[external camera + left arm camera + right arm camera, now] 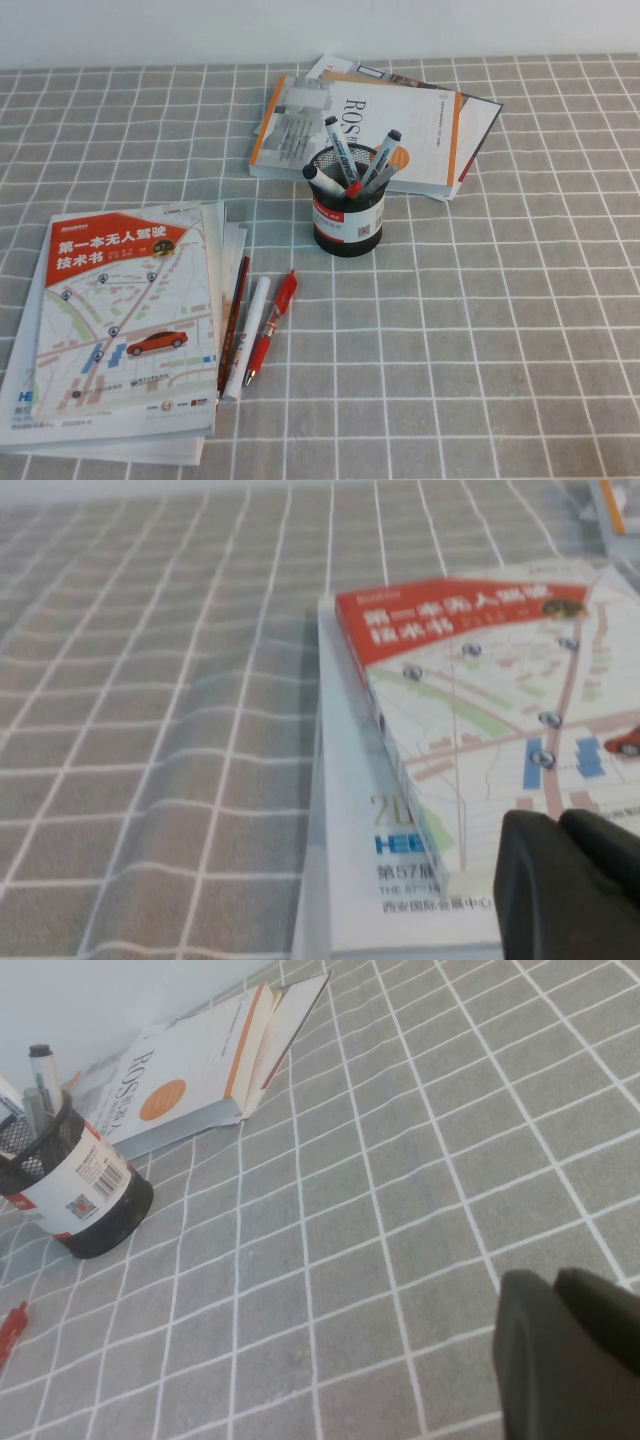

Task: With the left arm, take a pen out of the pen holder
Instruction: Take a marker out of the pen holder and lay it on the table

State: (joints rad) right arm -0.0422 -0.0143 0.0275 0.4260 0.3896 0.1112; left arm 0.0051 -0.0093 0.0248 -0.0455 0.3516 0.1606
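A black mesh pen holder (348, 215) stands mid-table with several markers (340, 150) sticking out of it; the right wrist view catches it too (80, 1190). On the cloth beside the map book lie a red pen (272, 322), a white pen (247, 335) and a dark red pen (233, 322). My left gripper (560, 820) is shut and empty, back short of the near edge of the map book (480, 680), far from the holder. Over bare cloth on the right side hangs my right gripper (555, 1280), also shut and empty. Neither arm shows in the high view.
A stack of books topped by the orange map book (120, 310) lies at the front left. Behind the holder sits a white ROS book (360, 130) on another book. Grey checked cloth (500, 330) covers the table.
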